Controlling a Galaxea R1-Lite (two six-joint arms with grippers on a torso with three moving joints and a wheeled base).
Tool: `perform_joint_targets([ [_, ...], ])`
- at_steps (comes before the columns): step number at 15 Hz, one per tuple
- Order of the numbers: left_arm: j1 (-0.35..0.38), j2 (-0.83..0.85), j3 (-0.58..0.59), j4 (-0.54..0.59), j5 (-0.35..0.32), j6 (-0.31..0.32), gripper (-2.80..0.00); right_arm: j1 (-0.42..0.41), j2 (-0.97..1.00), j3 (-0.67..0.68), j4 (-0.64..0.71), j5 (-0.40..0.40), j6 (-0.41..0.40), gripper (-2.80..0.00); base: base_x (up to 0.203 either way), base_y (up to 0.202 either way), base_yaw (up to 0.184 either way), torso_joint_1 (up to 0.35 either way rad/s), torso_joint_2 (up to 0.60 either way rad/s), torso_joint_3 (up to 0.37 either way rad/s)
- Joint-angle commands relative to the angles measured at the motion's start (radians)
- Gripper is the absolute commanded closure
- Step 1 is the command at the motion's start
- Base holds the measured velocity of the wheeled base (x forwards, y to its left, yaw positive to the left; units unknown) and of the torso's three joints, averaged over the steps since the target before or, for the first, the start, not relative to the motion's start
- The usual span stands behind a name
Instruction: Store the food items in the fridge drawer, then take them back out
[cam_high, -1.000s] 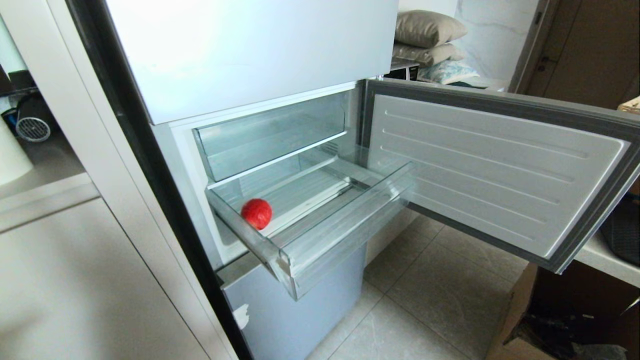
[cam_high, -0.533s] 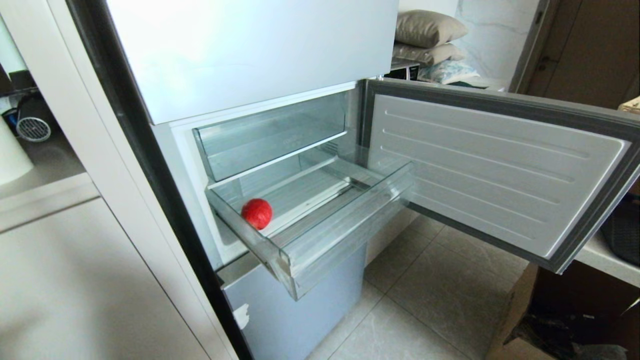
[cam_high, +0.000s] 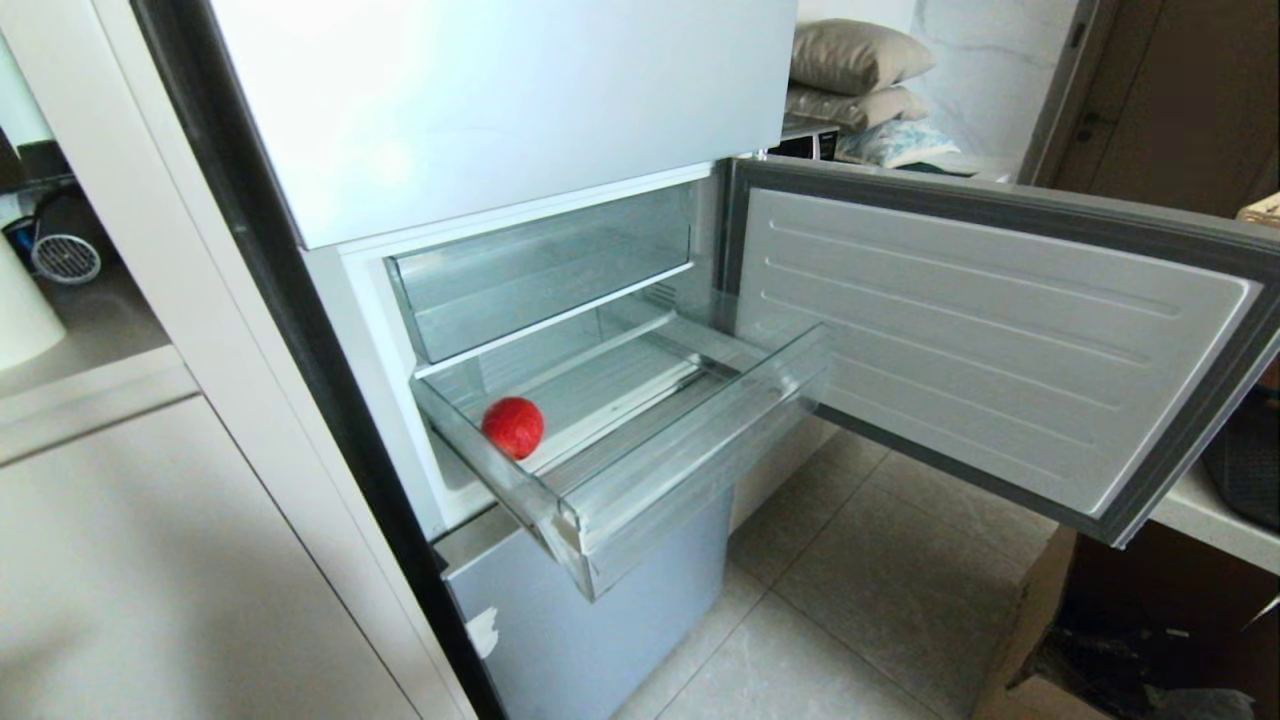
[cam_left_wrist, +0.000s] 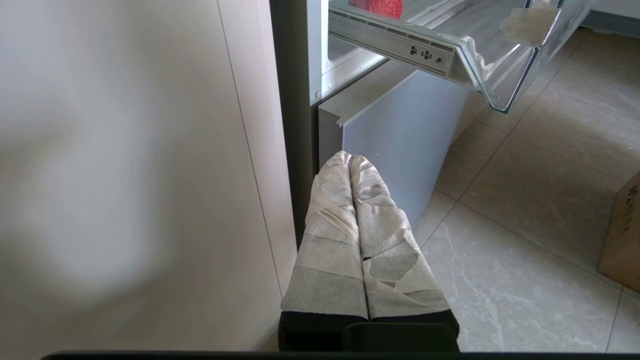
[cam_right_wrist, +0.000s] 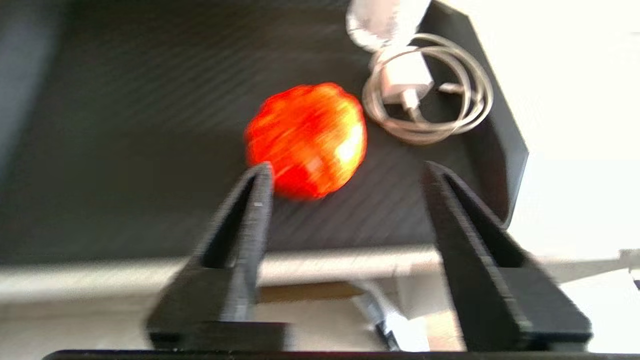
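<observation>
Storing half done: one fruit in, one to fetch.
The red fruit (cam_high: 513, 427) lies in the pulled-out fridge drawer (cam_high: 690, 455); the right gripper (cam_right_wrist: 345, 187), fingers wide, hovers by the orange-red fruit (cam_right_wrist: 306, 140) on a black tray (cam_right_wrist: 125, 150). Left gripper (cam_left_wrist: 350, 162) hangs pressed together.

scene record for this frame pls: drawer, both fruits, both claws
fridge drawer: pulled out, door open
red fruit: inside drawer, near its left front corner
orange-red fruit: on black tray, beside coiled charger cable
right claw: open, near orange-red fruit, not gripping
left claw: shut, empty, low beside fridge
</observation>
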Motion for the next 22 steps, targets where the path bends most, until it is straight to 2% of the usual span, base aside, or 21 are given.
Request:
perform_joint_targets([
  [1,0.000,0.000,0.000,0.000,0.000,0.000,0.00,-0.019,0.084,-0.062,-0.004,0.000,-0.002,-2.80,0.000,0.000,0.000,0.000,0.00,0.000],
  [7,0.000,0.000,0.000,0.000,0.000,0.000,0.00,-0.012,0.198,-0.173,-0.012,0.027,0.007,-2.80,0.000,0.000,0.000,0.000,0.00,0.000],
  [8,0.000,0.000,0.000,0.000,0.000,0.000,0.00,0.001,0.213,-0.183,-0.030,0.053,0.011,-2.80,0.000,0.000,0.000,0.000,0.00,0.000],
  [12,0.000,0.000,0.000,0.000,0.000,0.000,0.00,0.022,0.271,-0.218,-0.154,0.060,0.013,-2.80,0.000,0.000,0.000,0.000,0.00,0.000],
  [22,0.000,0.000,0.000,0.000,0.000,0.000,0.00,0.053,0.362,-0.247,-0.168,0.064,0.015,-2.80,0.000,0.000,0.000,0.000,0.00,0.000],
])
